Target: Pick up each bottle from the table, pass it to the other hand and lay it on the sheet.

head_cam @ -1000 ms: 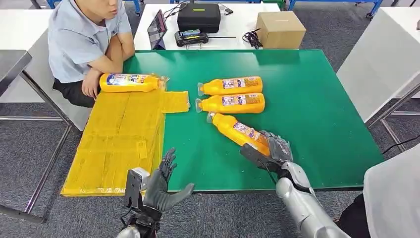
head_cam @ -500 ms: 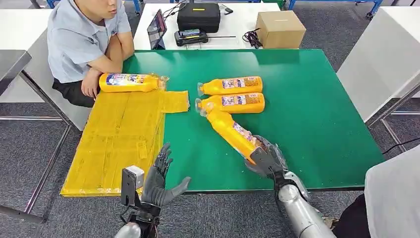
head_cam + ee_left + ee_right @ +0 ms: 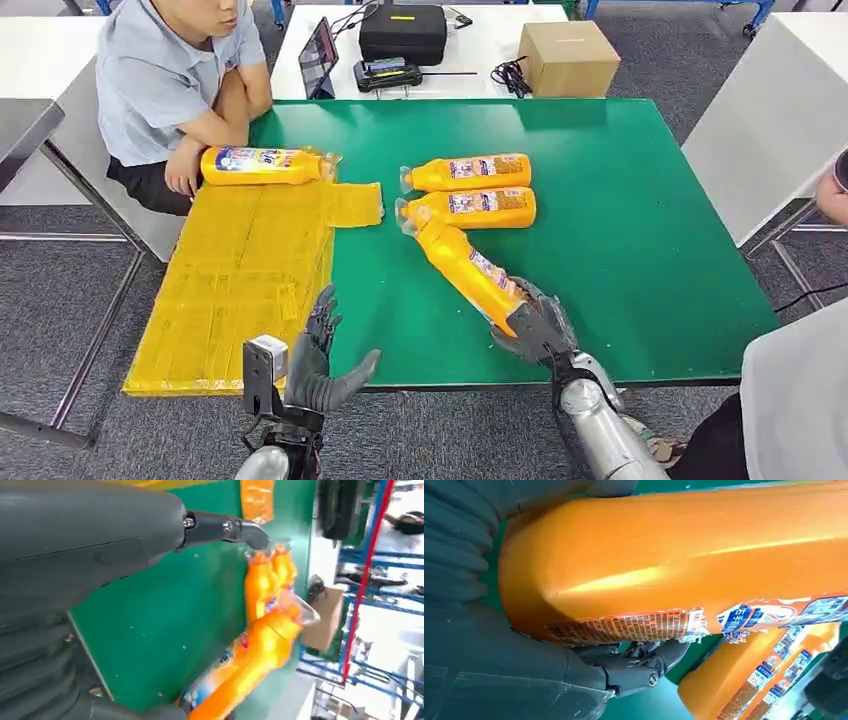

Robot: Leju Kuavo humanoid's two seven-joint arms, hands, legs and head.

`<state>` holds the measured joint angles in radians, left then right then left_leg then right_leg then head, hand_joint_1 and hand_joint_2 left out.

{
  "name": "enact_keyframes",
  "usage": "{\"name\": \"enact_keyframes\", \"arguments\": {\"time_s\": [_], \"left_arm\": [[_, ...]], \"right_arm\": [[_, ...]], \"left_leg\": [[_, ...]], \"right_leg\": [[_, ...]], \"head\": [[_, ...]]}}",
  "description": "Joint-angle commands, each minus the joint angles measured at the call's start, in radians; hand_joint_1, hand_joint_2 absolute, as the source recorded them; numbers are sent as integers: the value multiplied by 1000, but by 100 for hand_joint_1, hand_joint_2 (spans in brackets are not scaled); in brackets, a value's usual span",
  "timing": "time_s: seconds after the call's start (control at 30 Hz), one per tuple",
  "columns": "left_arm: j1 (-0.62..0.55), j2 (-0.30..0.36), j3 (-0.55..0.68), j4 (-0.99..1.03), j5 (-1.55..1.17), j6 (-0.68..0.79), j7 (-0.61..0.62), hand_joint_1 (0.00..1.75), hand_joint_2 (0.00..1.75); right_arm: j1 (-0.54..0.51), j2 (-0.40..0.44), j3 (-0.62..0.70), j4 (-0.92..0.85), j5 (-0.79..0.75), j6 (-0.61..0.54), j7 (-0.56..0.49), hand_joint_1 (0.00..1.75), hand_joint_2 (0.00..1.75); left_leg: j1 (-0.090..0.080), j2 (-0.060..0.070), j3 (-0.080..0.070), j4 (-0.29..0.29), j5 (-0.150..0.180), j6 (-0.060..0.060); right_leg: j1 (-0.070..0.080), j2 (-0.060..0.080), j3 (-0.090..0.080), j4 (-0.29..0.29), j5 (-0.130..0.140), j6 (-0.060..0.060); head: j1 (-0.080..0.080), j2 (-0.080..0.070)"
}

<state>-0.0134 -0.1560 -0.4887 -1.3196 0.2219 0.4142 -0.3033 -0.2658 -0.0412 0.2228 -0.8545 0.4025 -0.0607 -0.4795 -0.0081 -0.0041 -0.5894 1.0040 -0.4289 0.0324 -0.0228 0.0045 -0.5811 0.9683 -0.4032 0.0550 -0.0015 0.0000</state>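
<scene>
Left hand [image 3: 318, 362]: fingers spread, holding nothing, at the table's near edge beside the sheet.
Right hand [image 3: 532, 325]: wrapped around the base of the nearest bottle [image 3: 468, 272]; that base is hidden by the fingers.
Nearest bottle: held up diagonally near the table's [image 3: 640, 220] near edge, cap raised and overlapping the middle bottle [image 3: 470, 207] in view.
Far bottle [image 3: 468, 172]: lies just beyond, mid-table.
Sheet [image 3: 245, 280]: yellow, along the left edge; a fourth bottle [image 3: 262, 166] lies at its far end.
</scene>
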Motion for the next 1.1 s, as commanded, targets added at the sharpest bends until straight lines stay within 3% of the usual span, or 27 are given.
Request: {"name": "enact_keyframes", "arguments": {"time_s": [0.03,0.37,0.53,1.1], "left_arm": [[-57,-19,37,196,157,-85,33,0,175],[-165,-32,8,393,342,-325,26,0,175],[-178,-24,-41,387,298,-322,32,0,175],[-215,-58,-31,383,279,-349,-48,0,175]], "right_arm": [[22,7,23,-38,-44,31,-34,175,175],[8,-4,114,-126,-113,126,-91,175,175],[22,-10,116,-135,-116,125,-93,175,175],[12,-9,182,-175,-113,160,-100,175,175]], "left_leg": [[2,0,1,-1,0,-2],[1,-1,-7,0,0,-2],[2,-1,-7,1,-1,-2],[1,-1,-11,1,0,-1]], "right_leg": [[2,0,1,-1,0,-2],[1,-1,-6,0,-1,-3],[2,-2,-6,0,-2,-3],[1,-1,-9,0,-1,-2]], "head": [[0,0],[0,0],[0,0],[0,0]]}}
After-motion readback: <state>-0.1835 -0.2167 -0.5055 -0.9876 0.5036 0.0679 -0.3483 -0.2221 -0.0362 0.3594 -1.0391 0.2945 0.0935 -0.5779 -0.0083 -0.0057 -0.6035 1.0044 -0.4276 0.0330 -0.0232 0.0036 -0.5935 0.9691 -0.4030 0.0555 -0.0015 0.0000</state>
